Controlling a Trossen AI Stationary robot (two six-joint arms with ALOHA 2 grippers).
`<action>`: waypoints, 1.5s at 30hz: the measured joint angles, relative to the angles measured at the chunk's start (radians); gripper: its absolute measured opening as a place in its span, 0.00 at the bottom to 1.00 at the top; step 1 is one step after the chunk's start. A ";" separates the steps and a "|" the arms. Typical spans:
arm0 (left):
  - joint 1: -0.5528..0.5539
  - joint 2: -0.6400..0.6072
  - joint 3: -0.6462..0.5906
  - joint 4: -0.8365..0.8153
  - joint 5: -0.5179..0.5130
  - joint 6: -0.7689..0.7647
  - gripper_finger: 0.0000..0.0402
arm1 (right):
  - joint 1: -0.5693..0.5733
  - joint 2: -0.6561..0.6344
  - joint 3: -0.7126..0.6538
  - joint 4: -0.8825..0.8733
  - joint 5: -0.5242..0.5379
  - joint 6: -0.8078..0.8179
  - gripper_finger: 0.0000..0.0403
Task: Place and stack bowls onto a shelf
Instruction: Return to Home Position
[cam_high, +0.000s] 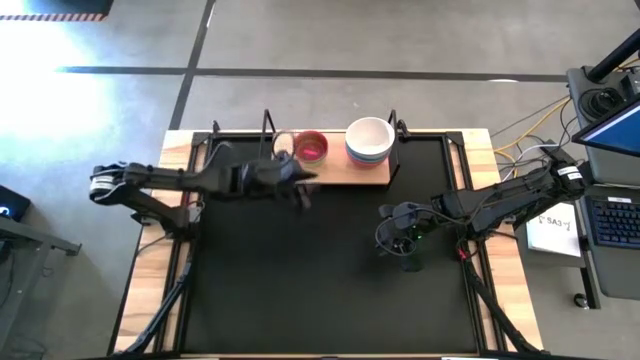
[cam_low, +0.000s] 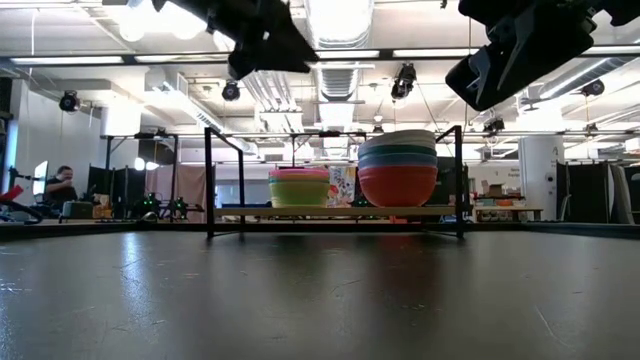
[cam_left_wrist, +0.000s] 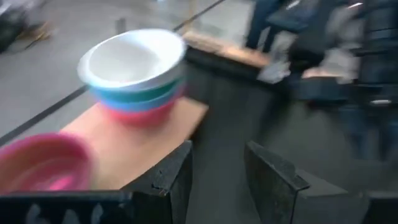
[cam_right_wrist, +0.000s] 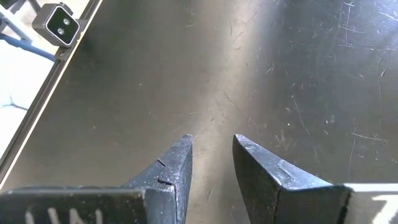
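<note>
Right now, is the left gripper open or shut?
Open. In the left wrist view the left gripper has its jaws standing clearly apart, with nothing held between them.

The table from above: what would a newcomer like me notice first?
The wooden shelf at the far edge of the mat holds all the colour: a tall white-topped stack of bowls at its right end and a lower pink-topped stack beside it. Two dark arms reach in, the left arm by the shelf and the right arm over the mat, both with jaws open and empty.
</note>
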 joint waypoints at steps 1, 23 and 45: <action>-0.023 -0.005 -0.034 0.059 0.000 0.007 0.31 | 0.000 0.000 0.000 0.000 0.000 -0.001 0.26; -0.105 0.010 -0.225 0.295 -0.101 -0.236 0.31 | 0.000 0.000 0.000 0.000 0.000 -0.001 0.26; -0.106 -0.417 -0.680 0.816 -0.105 0.093 0.31 | 0.000 0.000 0.000 0.000 0.000 -0.001 0.26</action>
